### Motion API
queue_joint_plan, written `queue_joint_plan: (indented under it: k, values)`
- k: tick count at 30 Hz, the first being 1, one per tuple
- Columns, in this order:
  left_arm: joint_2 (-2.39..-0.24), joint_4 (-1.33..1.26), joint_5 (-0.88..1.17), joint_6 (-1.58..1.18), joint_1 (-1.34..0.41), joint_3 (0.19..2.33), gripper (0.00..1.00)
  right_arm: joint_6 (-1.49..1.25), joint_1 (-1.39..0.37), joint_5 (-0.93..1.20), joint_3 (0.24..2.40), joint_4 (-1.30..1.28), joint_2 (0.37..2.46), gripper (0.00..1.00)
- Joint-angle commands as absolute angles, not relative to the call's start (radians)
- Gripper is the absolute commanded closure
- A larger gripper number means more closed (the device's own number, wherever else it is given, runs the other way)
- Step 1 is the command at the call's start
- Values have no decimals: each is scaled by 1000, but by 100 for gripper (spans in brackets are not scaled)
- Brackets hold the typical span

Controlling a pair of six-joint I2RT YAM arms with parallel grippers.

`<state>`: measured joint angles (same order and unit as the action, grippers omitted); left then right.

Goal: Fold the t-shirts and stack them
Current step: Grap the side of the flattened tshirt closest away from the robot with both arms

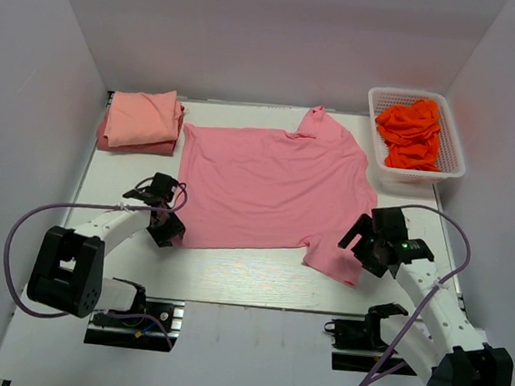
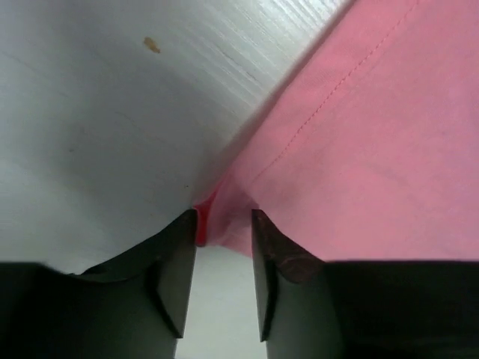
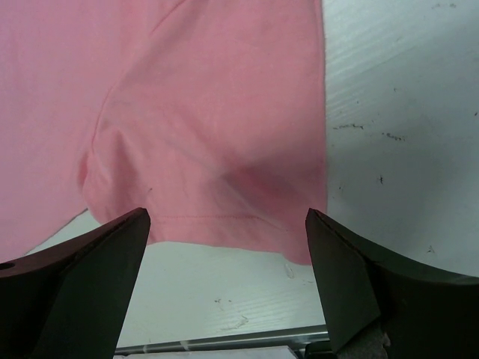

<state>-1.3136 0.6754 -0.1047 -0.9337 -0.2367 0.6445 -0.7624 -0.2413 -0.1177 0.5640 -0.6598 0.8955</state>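
A rose pink t-shirt (image 1: 272, 185) lies spread flat mid-table, collar toward the right. A paler salmon pink t-shirt (image 1: 141, 118) lies folded at the back left. My left gripper (image 1: 165, 225) is at the spread shirt's near left corner. In the left wrist view its jaws (image 2: 224, 224) stand narrowly apart with the bunched corner of the rose shirt (image 2: 359, 149) between the tips. My right gripper (image 1: 362, 249) is wide open over the shirt's near sleeve. In the right wrist view it (image 3: 227, 217) straddles the sleeve hem (image 3: 217, 172) and holds nothing.
A white basket (image 1: 373, 104) with crumpled orange cloth (image 1: 411, 133) stands at the back right. White walls close the back and both sides. The table's metal front edge (image 3: 224, 342) lies on the near side of the right gripper. Cables loop beside both arms.
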Motion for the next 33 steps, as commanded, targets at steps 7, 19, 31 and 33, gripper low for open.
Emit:
queue_joint_plan:
  k: [7,19,31,33]
  values:
    - [-1353,646,-129,-968,-233,649,100,-851,-236,-103,496,-683,911,12]
    - [-1270,675,-140,-959,-233,667,100,-853,-235,-87,403,-606,988,26]
    - [-1195,739,-71,-950,-233,676,100,-922,-236,-58,543,-856,817,100]
    - [-1169,776,-61,-950,-233,666,100,-962,-238,-78,567,-932,772,100]
